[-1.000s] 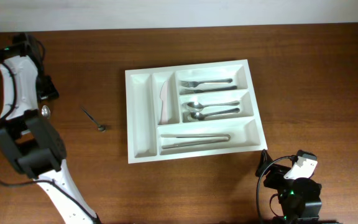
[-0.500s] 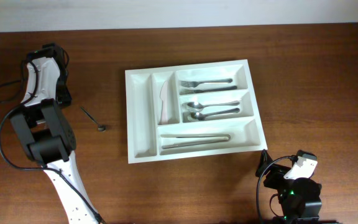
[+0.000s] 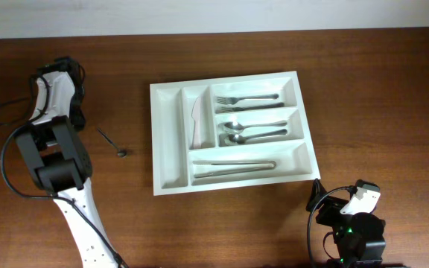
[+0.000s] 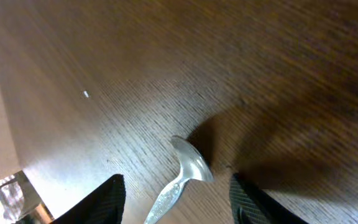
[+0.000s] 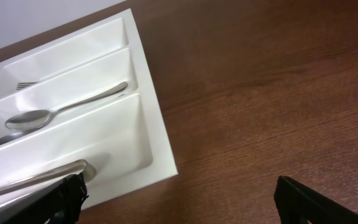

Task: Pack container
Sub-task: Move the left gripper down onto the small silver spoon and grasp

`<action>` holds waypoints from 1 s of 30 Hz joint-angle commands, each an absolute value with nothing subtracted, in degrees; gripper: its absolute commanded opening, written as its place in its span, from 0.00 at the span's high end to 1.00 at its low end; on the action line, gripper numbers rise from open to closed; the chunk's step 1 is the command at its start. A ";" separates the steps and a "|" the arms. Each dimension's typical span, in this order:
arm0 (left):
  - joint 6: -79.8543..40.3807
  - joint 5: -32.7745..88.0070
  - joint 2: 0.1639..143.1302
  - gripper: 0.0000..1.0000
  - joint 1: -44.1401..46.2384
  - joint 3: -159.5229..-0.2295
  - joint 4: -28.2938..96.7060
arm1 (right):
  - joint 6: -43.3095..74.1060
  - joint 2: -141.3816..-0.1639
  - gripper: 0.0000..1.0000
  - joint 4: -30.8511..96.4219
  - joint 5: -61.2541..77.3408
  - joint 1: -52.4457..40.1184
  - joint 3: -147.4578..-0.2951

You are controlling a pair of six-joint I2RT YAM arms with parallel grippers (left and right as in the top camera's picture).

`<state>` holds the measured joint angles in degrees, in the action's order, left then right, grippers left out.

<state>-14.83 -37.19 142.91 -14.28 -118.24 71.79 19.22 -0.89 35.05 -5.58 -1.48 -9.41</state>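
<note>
The container [image 3: 168,141] lies mid-table, its long axis running from the left edge to the right edge with the right end turned slightly toward the far edge, probably so either arm can reach it. Near the left edge the left gripper [image 4: 178,185] points down, jaws partly apart astride a metal utensil [image 4: 192,167] and visibly touching neither side, apparently lining up to lift it. The right gripper [image 5: 178,186] waits wide open near the near edge, off the container's near right corner.

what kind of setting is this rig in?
Likely a lab tabletop staged as a kitchen chore: bare wooden table, white cutlery tray holding forks and spoons, cabled robot arm, plain wall.
</note>
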 commanded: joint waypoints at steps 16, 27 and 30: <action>-16.27 -37.34 146.85 0.57 -14.83 -117.99 67.94 | 19.16 -0.19 0.01 34.85 -6.70 -0.99 -8.95; -16.25 -38.70 149.51 0.98 -14.76 -117.99 68.49 | 19.16 -0.19 0.01 34.87 -6.70 -0.99 -8.95; -16.23 -40.56 149.51 0.98 -14.72 -117.99 69.28 | 19.16 -0.19 0.01 34.85 -6.70 -0.99 -8.95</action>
